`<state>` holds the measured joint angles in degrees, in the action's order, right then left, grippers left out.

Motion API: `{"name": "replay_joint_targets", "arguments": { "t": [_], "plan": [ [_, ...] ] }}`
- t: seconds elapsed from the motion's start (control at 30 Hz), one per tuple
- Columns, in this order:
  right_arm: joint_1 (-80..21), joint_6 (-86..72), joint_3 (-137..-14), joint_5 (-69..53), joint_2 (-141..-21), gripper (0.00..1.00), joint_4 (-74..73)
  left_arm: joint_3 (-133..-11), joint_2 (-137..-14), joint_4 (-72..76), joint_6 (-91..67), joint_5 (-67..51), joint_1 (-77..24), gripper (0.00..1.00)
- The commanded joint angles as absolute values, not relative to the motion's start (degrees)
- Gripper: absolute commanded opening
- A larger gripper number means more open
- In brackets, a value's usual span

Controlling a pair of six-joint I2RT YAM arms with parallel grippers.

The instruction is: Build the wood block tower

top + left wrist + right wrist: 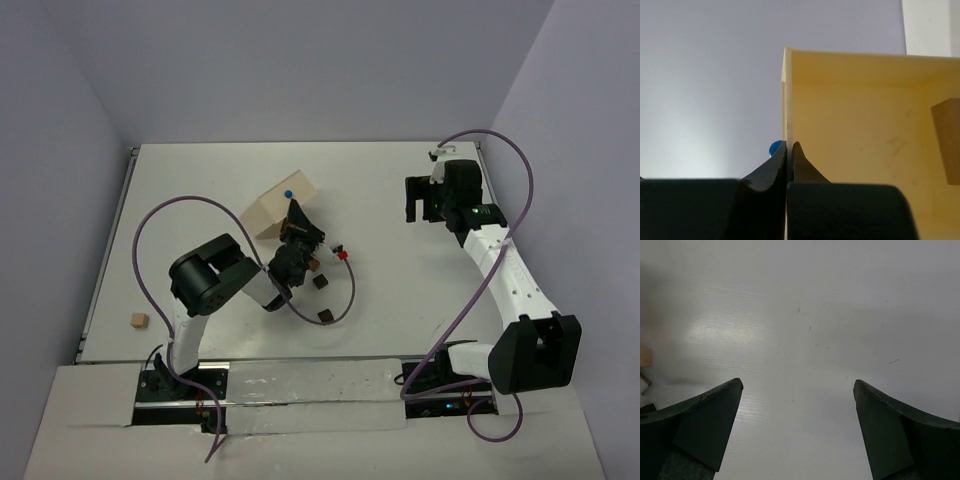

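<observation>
Looks like a robotics lab test cell to me: bare white table [400,310] boxed in by plain grey walls [300,70], robot arms [505,270] bolted on, purple cables [150,215] looping everywhere.

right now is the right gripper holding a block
No, the right gripper is open, and only bare table shows between its fingers.

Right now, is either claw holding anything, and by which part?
The left gripper pinches the pale yellow box by its thin side wall's edge; the right gripper is open and empty.
</observation>
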<state>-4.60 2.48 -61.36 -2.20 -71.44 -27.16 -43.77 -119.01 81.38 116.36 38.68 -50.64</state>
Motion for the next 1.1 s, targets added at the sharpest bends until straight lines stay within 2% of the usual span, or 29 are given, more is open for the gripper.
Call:
{"name": "replay_joint_targets", "arguments": {
  "t": [0.0,0.07,0.23,0.5,0.77,0.9,1.07],
  "plan": [
    [-4.5,2.6,-60.8,-2.4,-69.2,1.0,-24.6,-43.2,-120.3,106.0,149.2,40.9,-50.2,0.0],
    [-4.5,2.5,-61.4,-2.4,-69.6,1.0,-25.1,-37.6,-119.2,105.5,148.8,44.9,-56.1,0.0],
    [-4.5,3.1,-59.4,-2.1,-67.9,1.0,-23.9,-45.3,-116.1,100.7,149.2,44.1,-47.5,0.0],
    [-4.4,2.0,-59.3,-3.1,-67.4,1.0,-23.6,-53.1,-112.2,90.3,149.5,44.1,-46.2,0.0],
    [-4.2,2.7,-58.5,-2.7,-66.5,1.0,-23.5,-43.7,-119.8,97.6,149.2,51.3,-56.2,0.0],
    [-3.9,3.1,-58.1,-3.0,-66.0,1.0,-23.2,-41.1,-115.9,93.9,149.2,51.1,-52.1,0.0],
    [-3.6,2.5,-57.8,-4.3,-65.8,1.0,-22.8,-44.1,-109.7,88.0,149.3,50.1,-47.3,0.0]
  ]
}}
